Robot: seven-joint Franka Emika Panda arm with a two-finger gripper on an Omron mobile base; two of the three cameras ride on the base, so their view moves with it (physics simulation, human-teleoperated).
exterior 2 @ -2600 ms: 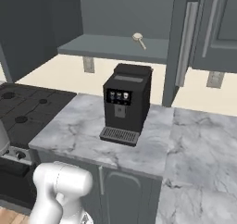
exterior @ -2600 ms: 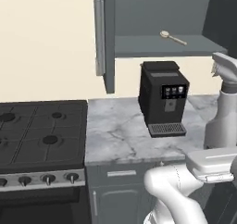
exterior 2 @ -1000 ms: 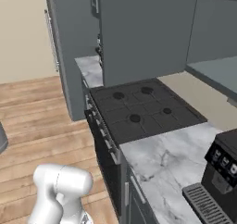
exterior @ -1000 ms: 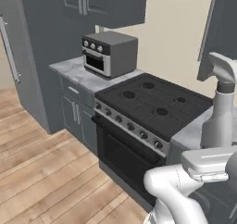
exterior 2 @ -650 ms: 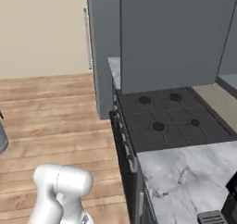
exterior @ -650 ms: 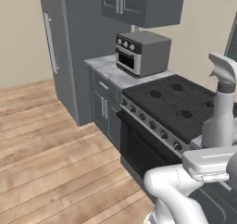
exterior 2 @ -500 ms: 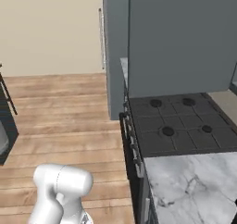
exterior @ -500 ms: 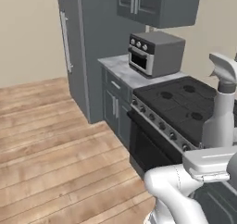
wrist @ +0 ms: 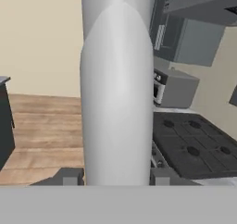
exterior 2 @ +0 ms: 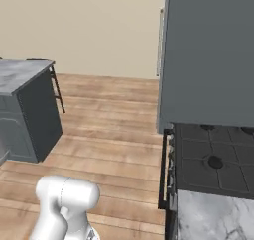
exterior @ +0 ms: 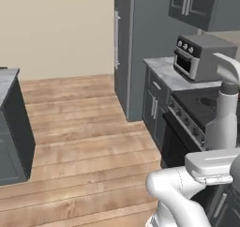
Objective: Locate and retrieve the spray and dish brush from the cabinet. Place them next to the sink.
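Observation:
The spray (exterior: pixel 224 112), a pale grey bottle with a whitish trigger head, stands upright at the right edge of the left base view. My gripper (exterior: pixel 216 161) is shut on its lower body. In the hand view the spray (wrist: pixel 116 93) fills the middle as a tall pale column, with one dark fingertip (wrist: pixel 69 177) on each side of its base. The bottle is lifted off every surface. The dish brush, the cabinet and the sink are out of view.
A black stove (exterior: pixel 206 109) (exterior 2: pixel 214 164) sits close on my right, with a toaster oven (exterior: pixel 202 57) on the counter beyond it and a tall dark fridge (exterior: pixel 140 48). A dark island (exterior 2: pixel 25 100) stands at the left. Wooden floor (exterior: pixel 84 141) lies open between.
The whole picture has swung: the base has turned, so stove, toaster oven and fridge have slid to the right and bare floor has come in. The spray stays in the gripper.

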